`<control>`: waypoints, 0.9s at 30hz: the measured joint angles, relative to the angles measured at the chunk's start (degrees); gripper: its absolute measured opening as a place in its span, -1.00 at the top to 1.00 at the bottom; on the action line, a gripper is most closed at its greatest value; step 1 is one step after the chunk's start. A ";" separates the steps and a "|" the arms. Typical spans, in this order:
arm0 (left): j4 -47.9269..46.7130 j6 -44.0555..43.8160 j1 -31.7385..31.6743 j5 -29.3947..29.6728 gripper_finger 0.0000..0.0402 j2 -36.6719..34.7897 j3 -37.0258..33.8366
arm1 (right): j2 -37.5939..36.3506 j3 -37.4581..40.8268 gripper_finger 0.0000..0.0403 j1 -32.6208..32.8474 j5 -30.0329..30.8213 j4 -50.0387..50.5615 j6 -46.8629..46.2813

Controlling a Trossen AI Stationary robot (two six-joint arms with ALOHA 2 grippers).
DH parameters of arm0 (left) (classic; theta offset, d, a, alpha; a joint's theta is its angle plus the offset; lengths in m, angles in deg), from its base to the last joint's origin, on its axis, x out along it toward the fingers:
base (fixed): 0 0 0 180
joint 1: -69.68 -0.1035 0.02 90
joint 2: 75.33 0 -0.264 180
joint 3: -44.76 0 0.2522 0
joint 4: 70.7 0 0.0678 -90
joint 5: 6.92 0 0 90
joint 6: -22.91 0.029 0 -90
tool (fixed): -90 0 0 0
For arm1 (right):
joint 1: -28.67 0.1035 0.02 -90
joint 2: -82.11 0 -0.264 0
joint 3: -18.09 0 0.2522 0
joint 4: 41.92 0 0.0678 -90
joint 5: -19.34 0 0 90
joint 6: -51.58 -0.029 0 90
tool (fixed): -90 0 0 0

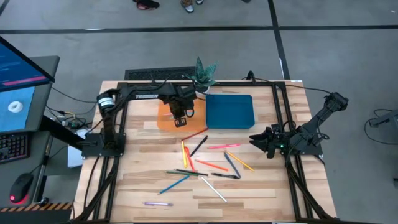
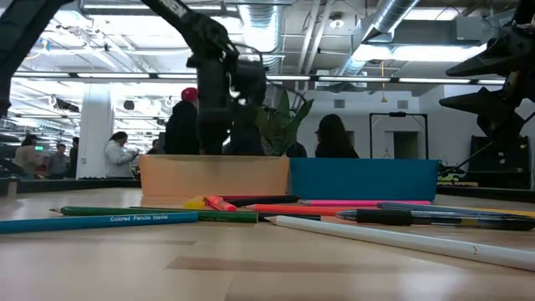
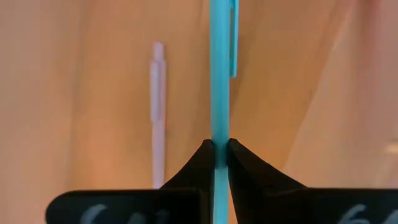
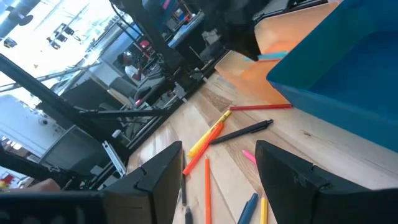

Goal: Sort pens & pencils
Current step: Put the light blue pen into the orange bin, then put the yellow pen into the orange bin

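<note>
Pens and pencils [image 1: 205, 163] lie scattered; my left gripper [image 3: 219, 148] clamps a turquoise pen [image 3: 219, 68] over the orange tray [image 1: 164, 117]; right gripper [image 4: 217, 180] waits, fingers apart.

Grey floor [image 1: 336, 25] with dark seam lines around the light wood desk [image 1: 261, 193]. Monitor [image 1: 18, 87], keyboard [image 1: 12, 146] and mouse [image 1: 22, 185] off one side. Behind: open workshop, exposed ceiling ducts [image 2: 393, 21], bright strip lights, white pillar [image 2: 94, 125], several people standing [image 2: 117, 155].
</note>
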 joint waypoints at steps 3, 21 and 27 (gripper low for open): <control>0.16 1.17 0.01 -0.34 0.93 2.51 -0.02 | 0.00 0.00 -0.12 0.01 0.00 0.00 -0.06; -3.55 -0.33 -0.33 3.28 0.71 6.83 1.95 | 0.01 0.00 -0.12 0.01 0.00 -0.07 -0.17; -9.86 -5.44 -0.54 4.67 0.28 6.83 7.77 | 0.00 0.00 -0.12 -0.01 0.00 -0.07 -0.15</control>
